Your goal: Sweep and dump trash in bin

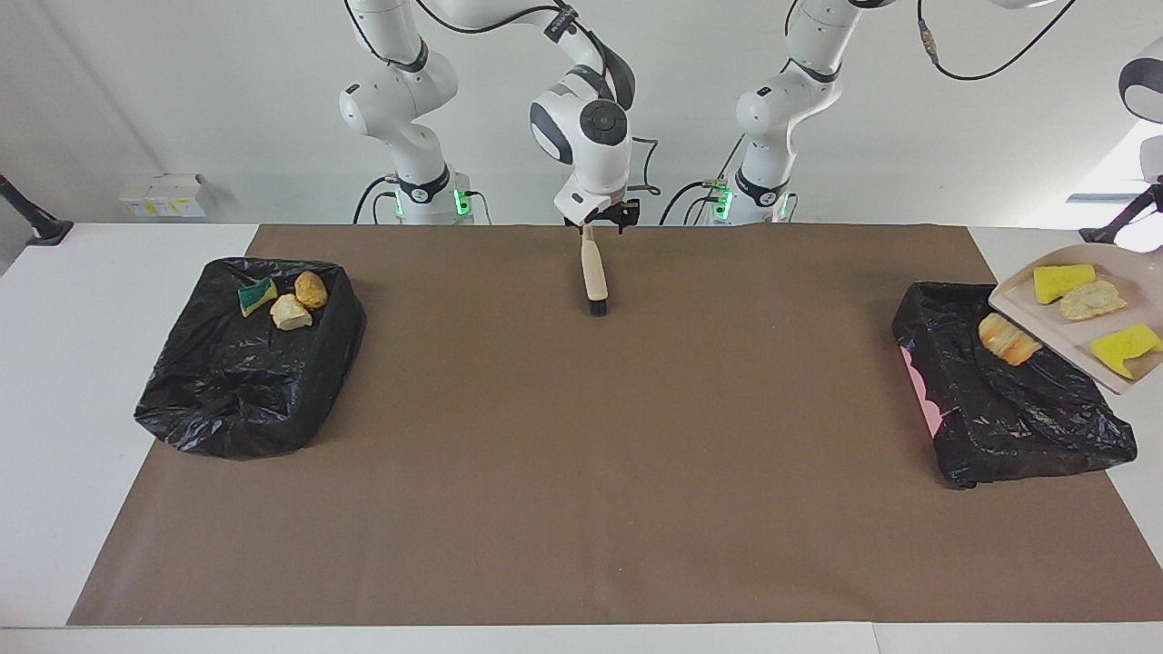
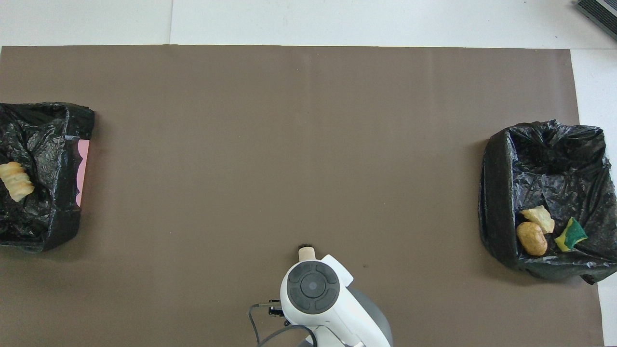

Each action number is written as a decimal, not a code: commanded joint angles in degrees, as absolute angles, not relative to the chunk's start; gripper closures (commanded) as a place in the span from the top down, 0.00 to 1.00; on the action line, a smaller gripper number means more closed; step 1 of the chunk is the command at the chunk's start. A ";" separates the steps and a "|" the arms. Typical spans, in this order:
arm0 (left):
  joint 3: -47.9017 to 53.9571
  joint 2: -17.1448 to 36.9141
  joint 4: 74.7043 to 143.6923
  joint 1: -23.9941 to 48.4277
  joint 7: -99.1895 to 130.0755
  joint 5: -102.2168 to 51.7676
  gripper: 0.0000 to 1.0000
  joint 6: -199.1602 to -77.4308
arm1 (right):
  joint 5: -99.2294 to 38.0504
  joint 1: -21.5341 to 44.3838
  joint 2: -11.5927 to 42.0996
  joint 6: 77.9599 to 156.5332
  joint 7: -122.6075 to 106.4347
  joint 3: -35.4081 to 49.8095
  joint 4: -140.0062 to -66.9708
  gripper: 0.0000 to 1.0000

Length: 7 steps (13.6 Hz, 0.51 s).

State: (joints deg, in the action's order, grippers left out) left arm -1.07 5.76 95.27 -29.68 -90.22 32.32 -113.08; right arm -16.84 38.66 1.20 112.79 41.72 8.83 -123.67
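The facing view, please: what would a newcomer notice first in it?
Probably the tilted beige dustpan at the left arm's end, three scraps on it while a striped bread chunk lies in the black-lined bin below. Next, the right gripper holding the brush at mid-table, and three scraps in the other bin.
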 commanded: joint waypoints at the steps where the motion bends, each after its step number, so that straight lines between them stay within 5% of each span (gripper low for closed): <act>1: -0.88 4.05 98.08 -29.54 -91.14 36.73 0.00 -112.24 | -17.67 34.38 0.79 106.62 41.40 8.96 -117.70 1.00; 7: -0.79 3.78 98.26 -26.29 -90.35 44.56 0.00 -112.06 | -16.70 25.68 0.62 102.13 32.63 8.79 -107.94 1.00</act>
